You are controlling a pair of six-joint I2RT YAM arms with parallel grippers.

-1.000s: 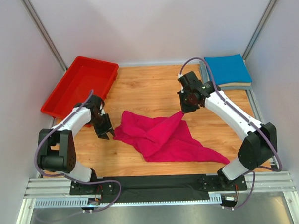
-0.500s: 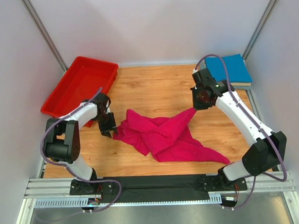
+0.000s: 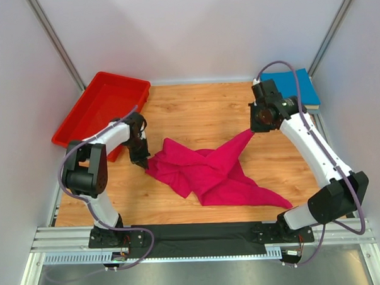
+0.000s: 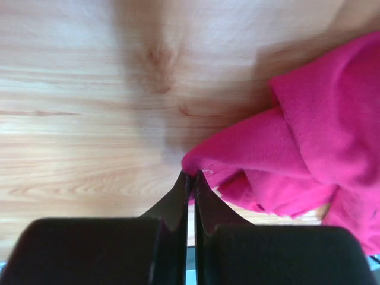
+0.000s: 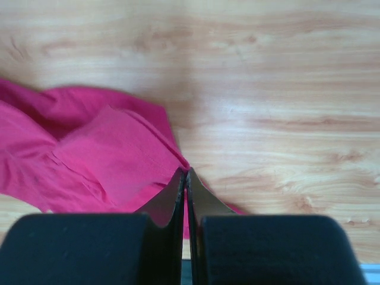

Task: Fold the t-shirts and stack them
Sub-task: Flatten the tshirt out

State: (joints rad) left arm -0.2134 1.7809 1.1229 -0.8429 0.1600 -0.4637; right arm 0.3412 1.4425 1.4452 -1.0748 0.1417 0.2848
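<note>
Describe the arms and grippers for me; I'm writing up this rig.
The left arm and right arm have white shells and black joints, and a greyish-purple cable loops along each. The left gripper and right gripper are black, with two thin tapering fingers apiece.

Nothing readable is showing in any view — no lettering, label, brand or number is appearing on the magenta t-shirt [image 3: 210, 170], the blue t-shirt [image 3: 305, 89], the red bin [image 3: 103, 103] or the table [image 3: 195, 111].
</note>
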